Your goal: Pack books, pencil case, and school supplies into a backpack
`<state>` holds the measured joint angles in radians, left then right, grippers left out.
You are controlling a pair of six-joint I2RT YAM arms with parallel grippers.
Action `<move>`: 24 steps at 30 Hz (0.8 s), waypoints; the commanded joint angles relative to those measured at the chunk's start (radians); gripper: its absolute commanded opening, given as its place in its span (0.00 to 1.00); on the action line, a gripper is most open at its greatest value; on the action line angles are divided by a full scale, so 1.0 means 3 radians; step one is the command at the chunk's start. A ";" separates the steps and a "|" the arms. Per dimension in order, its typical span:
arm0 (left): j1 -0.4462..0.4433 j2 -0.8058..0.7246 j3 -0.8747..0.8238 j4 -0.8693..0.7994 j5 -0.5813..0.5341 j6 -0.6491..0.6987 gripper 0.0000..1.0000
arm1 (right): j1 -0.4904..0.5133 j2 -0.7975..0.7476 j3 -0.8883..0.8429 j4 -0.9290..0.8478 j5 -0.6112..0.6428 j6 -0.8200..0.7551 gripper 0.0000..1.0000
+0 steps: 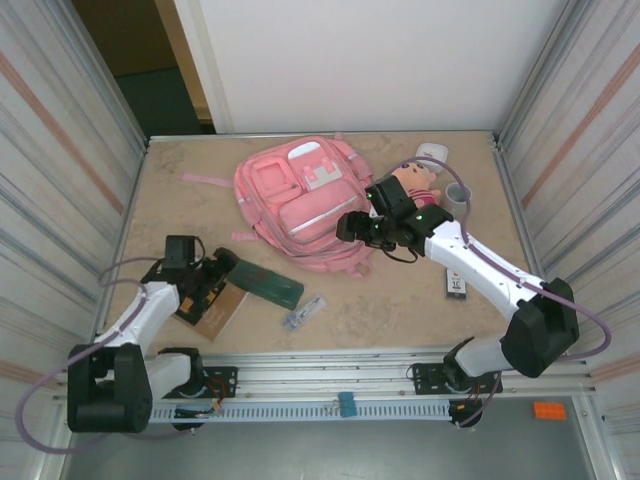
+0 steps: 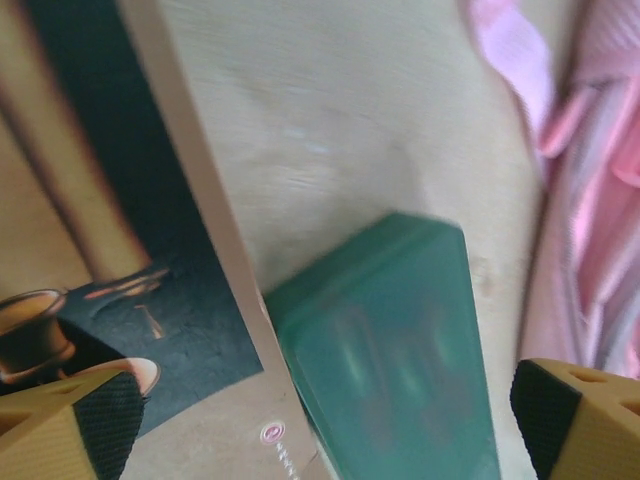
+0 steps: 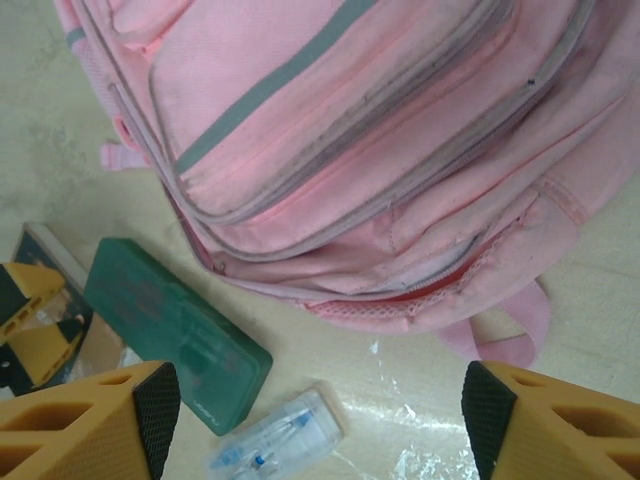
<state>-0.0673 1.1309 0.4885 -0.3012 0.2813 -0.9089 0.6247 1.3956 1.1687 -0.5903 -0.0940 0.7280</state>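
Observation:
The pink backpack (image 1: 300,205) (image 3: 350,130) lies flat mid-table, its zips closed. In front of it lie the dark green pencil case (image 1: 265,282) (image 2: 400,340) (image 3: 170,325) and the clear bluish pen pack (image 1: 303,313) (image 3: 280,440). The brown book (image 1: 215,312) (image 2: 100,250) lies at the case's left end. My left gripper (image 1: 212,280) (image 2: 335,430) is open just above the book's edge and that end of the case. Over the backpack's near right corner, my right gripper (image 1: 355,228) (image 3: 320,420) hangs open, holding nothing.
A pink plush doll (image 1: 418,185), a grey cup (image 1: 457,195) and a white object (image 1: 432,152) sit at the back right. A small dark item (image 1: 456,285) lies by the right arm. Metal walls (image 1: 60,170) close in both sides.

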 commanded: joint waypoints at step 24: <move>0.1089 -0.1232 -0.0112 -0.1271 0.0496 0.0180 0.86 | 0.1160 0.1355 0.1094 0.0518 -0.0183 -0.0677 0.56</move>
<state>0.1944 0.8066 0.4969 -0.5739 0.3416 -0.9264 0.9352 1.7363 1.4300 -0.4309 -0.1490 0.6041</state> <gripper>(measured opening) 0.874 0.565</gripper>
